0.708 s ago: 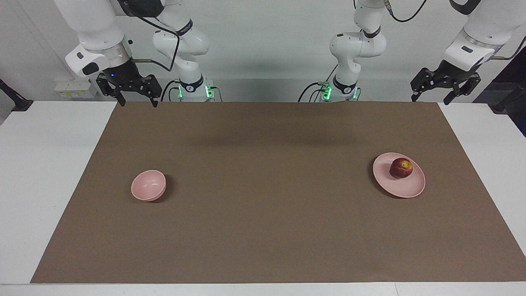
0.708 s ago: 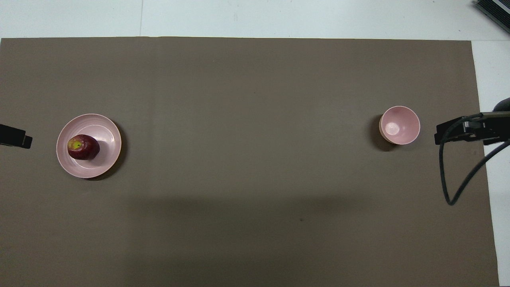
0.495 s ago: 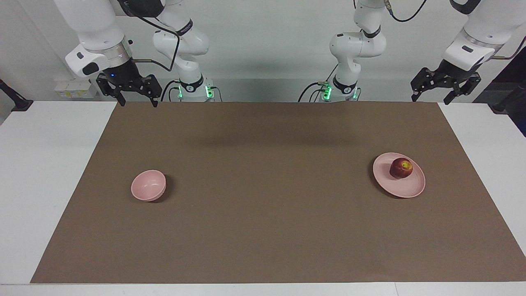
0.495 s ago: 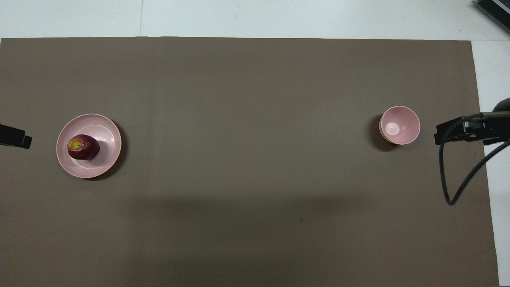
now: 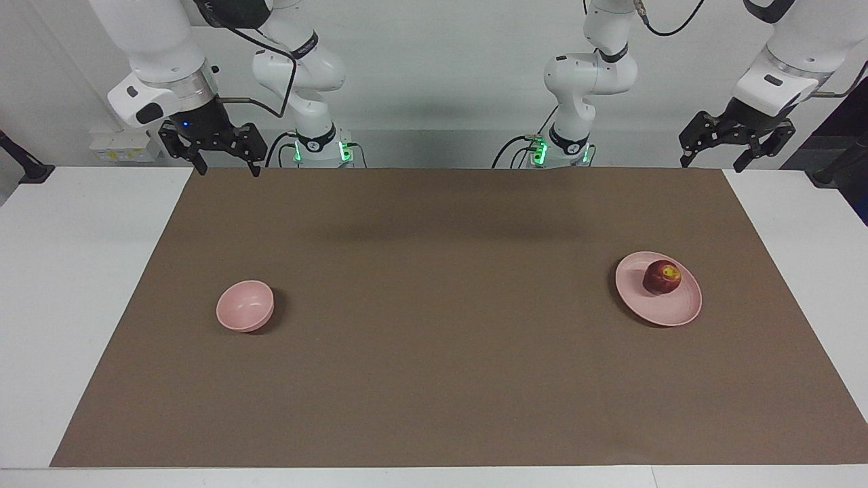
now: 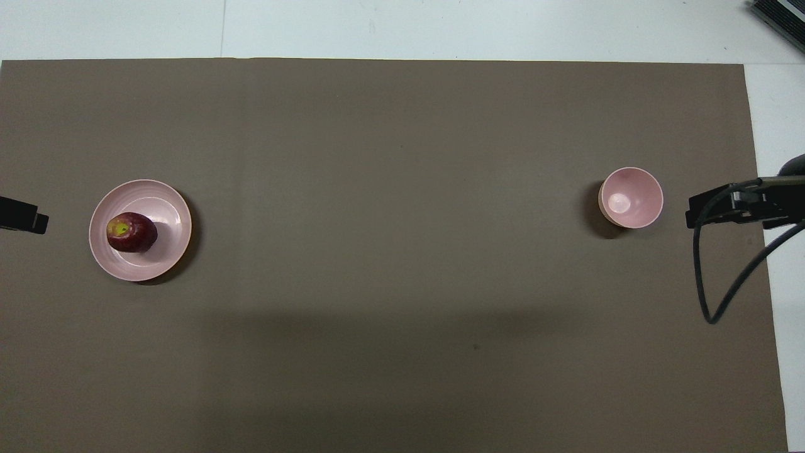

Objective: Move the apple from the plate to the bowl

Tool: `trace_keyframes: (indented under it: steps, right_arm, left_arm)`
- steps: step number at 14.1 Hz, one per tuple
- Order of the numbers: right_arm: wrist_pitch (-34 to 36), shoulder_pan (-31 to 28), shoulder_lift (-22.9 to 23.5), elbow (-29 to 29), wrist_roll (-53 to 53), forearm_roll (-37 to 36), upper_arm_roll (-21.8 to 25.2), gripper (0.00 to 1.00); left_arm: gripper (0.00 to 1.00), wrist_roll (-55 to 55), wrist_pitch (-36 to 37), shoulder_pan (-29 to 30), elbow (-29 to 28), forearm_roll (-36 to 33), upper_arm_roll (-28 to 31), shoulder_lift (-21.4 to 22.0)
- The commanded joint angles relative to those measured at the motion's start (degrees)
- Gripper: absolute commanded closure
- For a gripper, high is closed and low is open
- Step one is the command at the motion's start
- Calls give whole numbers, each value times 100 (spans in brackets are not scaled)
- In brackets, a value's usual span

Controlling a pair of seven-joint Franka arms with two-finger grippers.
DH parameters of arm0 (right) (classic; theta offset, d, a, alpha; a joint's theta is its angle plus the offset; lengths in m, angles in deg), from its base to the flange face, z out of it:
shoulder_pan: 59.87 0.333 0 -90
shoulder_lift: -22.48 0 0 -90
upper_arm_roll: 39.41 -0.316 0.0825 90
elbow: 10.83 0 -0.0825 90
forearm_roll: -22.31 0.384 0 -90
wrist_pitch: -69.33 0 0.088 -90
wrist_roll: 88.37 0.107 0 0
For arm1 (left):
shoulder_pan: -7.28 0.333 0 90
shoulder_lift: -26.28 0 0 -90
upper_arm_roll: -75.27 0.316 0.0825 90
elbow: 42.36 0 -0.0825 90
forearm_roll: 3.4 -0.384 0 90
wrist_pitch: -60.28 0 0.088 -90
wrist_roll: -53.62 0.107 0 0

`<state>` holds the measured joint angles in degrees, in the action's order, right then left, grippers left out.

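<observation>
Dark-red apple (image 5: 662,277) unmoved on the plate (image 5: 668,313); left gripper (image 5: 736,145) has stayed put, both grippers' fingers spread.

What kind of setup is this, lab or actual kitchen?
Most likely a robotics lab bench: two arms bolted at a white table with a brown mat, open left gripper and right gripper raised, only a staged apple, plate and bowl.

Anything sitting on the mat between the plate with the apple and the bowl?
Nothing: both views show only bare brown mat between the plate, which holds the apple, and the bowl.
</observation>
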<state>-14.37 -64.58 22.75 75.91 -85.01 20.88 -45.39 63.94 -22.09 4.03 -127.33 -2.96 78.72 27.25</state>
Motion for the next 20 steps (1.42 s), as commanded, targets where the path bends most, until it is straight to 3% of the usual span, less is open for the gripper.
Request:
trace_keyframes:
  steps: [1, 13, 20]
  right_arm:
    - [-50, -22, -132, 150, 33, 21, -17, 0]
    - [-59, -22, -132, 150, 33, 21, -17, 0]
    - [-50, -22, -132, 150, 33, 29, -17, 0]
  left_arm:
    - [0, -57, -33, 53, -135, -88, -29, 131]
    - [0, 14, -191, 44, -196, -35, -38, 149]
    - [0, 22, -893, 44, -801, -35, -38, 219]
